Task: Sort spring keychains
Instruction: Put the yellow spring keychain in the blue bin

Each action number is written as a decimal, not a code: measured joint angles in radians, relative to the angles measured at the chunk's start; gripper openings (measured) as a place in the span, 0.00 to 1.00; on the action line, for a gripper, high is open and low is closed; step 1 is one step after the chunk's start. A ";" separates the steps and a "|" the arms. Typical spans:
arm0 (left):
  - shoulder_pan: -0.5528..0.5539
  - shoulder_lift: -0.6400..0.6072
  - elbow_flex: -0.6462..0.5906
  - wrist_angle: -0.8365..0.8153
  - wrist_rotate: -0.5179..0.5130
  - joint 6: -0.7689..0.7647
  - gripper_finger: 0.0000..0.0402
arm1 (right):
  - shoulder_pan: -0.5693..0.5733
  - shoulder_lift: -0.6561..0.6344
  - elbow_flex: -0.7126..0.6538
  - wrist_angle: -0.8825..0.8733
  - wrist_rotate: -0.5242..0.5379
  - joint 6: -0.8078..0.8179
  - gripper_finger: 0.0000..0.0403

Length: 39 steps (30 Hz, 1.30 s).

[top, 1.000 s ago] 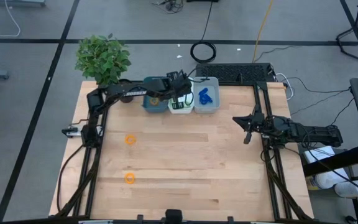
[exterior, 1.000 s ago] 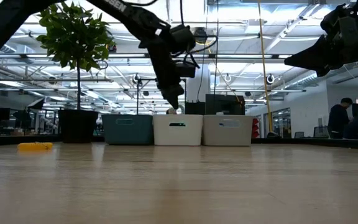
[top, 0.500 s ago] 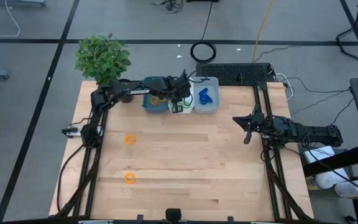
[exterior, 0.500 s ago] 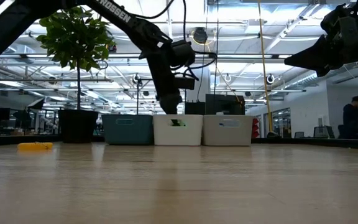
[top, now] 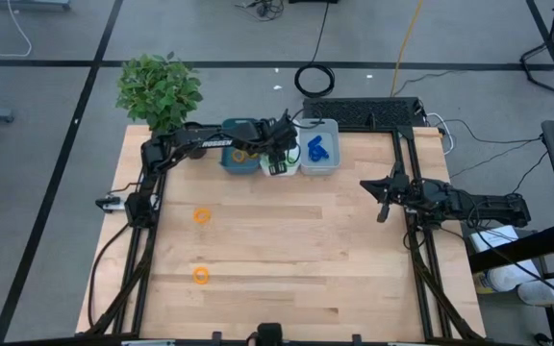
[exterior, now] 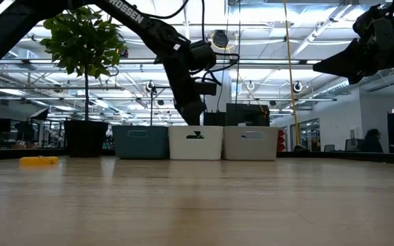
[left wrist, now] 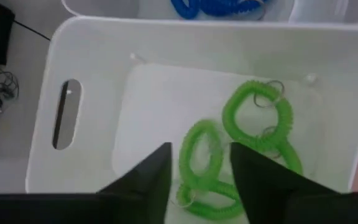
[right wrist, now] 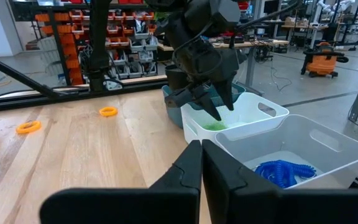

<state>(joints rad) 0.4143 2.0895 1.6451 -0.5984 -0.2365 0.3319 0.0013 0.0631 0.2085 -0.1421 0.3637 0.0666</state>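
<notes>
Wood-plank table [top: 287,259] is lying with its boards running left-right in the high view; a leafy potted plant [top: 159,89] is standing at its far left corner. Left arm [top: 195,142], dark with white "ROSSEN" lettering partly readable, is reaching across the far edge; left gripper [top: 278,154] is hanging over the white middle bin [top: 280,165], fingers [left wrist: 148,180] parted with nothing between them, tips pointing down into the bin. Right arm [top: 469,205] is waiting off the right edge, right gripper [top: 383,200] pressed closed and empty, pointing toward table centre. Three smooth plastic bins with cut-out handles are sitting in a row touching each other along the far edge: teal bin [top: 239,159] on the left, white one in the middle, pale bin [top: 318,152] on the right. Green keychains [left wrist: 247,137], coiled springy plastic loops, are lying flat in the white bin, overlapping each other, small metal rings showing on them; the one nearest the fingers is an oval with its long axis running away from the gripper. Blue keychains [top: 316,147] are lying bunched in the pale bin. An orange keychain [top: 239,154] is showing in the teal bin. Two more orange keychains are lying flat on the bare wood, well apart on the left half: one [top: 201,216] nearer the bins, one [top: 200,276] nearer the front edge. A black cable coil [top: 314,80] is lying on the floor beyond the table.
</notes>
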 joint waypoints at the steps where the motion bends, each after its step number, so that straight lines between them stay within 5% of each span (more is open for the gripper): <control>1: -0.001 0.000 0.000 0.007 -0.001 -0.002 0.46 | 0.000 0.000 0.000 0.000 0.000 0.000 0.00; 8: -0.007 0.000 0.000 0.026 -0.035 0.007 0.73 | 0.000 0.000 0.000 0.000 0.000 0.000 0.00; 14: -0.019 -0.012 0.000 -0.010 -0.041 -0.041 0.86 | 0.000 0.000 0.000 0.000 0.000 0.000 0.00; 25: -0.101 -0.140 -0.032 -0.221 -0.169 -0.188 0.85 | 0.000 0.000 0.000 0.000 0.000 0.000 0.00; 39: -0.315 -0.511 -0.429 -0.147 -0.261 -0.370 0.87 | 0.000 0.000 0.000 0.000 0.000 0.000 0.00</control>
<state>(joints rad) 0.0992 1.5783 1.2160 -0.7455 -0.4979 -0.0382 0.0017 0.0628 0.2085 -0.1425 0.3641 0.0663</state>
